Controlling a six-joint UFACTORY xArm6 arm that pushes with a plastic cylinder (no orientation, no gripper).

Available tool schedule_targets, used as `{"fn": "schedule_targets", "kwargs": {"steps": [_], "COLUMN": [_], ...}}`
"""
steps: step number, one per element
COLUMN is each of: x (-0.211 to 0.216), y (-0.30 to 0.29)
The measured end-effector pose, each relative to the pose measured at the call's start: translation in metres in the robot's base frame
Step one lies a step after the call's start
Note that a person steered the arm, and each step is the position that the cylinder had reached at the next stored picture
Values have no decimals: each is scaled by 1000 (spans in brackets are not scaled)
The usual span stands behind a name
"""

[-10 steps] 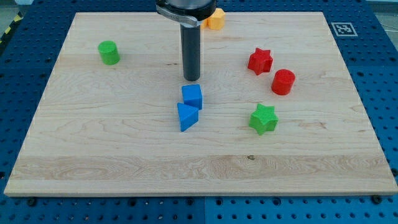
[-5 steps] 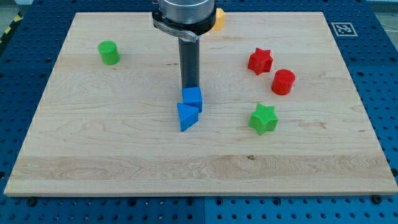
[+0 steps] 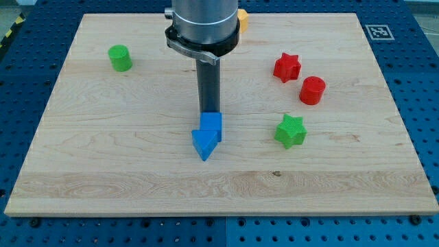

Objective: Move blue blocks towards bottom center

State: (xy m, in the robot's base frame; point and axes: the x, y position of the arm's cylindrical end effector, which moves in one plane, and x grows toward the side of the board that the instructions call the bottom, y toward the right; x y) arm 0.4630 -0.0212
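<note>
Our end effector is a plain dark rod with no jaws, so it neither grasps nor releases anything; it can only push. My tip (image 3: 209, 112) sits on the top side of the blue cube (image 3: 212, 125), apparently in contact with its upper edge, although the exact contact line is hidden behind the cube. The blue cube presses against the blue triangular block (image 3: 203, 145), which lies just below it and slightly toward the view's left, so that the two form one compact pair in line with the rod. Both blocks are saturated blue, with visible smooth faces; the triangular block points toward the view's bottom. The pair rests near the horizontal centre of the tabletop (image 3: 103, 171), roughly at mid-height. We judge the task as partly complete: the alignment for a downward push is established, but a broad band of bare wood separates the pair from the bottom edge. Farther out, the green star (image 3: 290, 131) lies to the view's right, the red star (image 3: 287, 66) and red cylinder (image 3: 312, 90) stand above it, and the green cylinder (image 3: 120, 57) stands well apart at the upper left.
</note>
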Motion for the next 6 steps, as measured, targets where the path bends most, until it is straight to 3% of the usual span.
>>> {"fn": "schedule_targets", "kwargs": {"steps": [6], "x": [17], "y": [-4]}}
